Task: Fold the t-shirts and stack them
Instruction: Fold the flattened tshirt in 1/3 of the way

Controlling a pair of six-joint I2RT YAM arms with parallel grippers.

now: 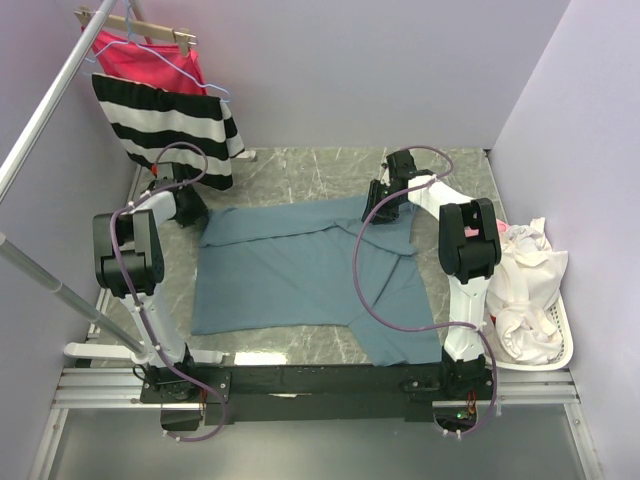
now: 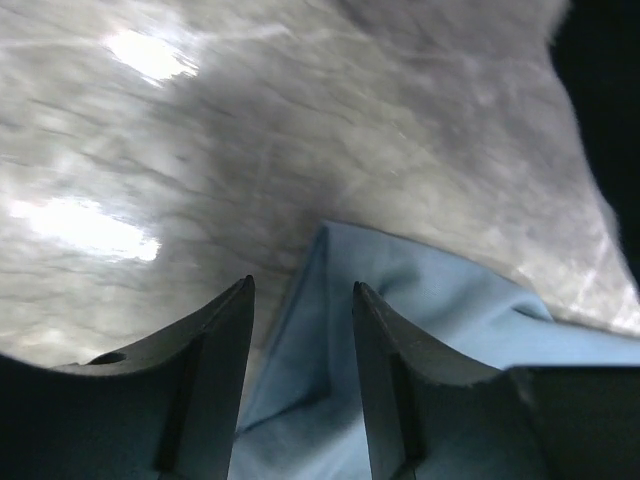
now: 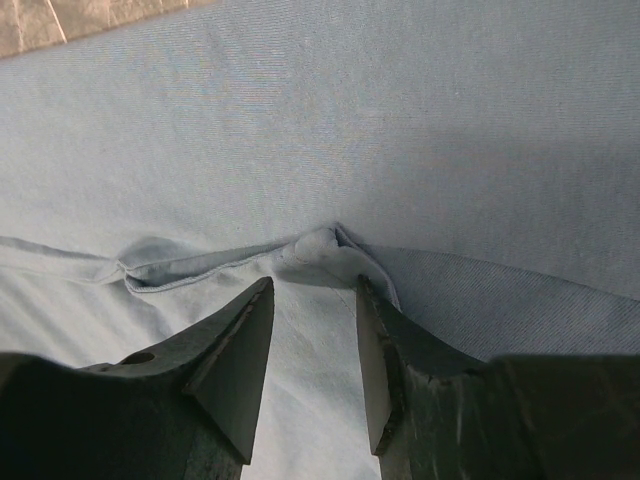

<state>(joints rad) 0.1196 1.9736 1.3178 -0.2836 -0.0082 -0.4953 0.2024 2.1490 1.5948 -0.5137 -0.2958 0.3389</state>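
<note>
Slate-blue t-shirt (image 1: 300, 270) lies flat mid-desk (image 1: 300, 175); left jaws spread over its 10 o'clock corner, right jaws spread astride a hem pucker at 2 o'clock, pinching nothing, likely squaring it for folding.

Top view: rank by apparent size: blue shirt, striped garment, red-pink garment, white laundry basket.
1. blue shirt, clearly largest.
2. striped garment and white laundry basket: about alike. The garment hangs higher, possibly nearer the camera, so not ranked against each other.
3. red-pink garment, smallest showing.
</note>
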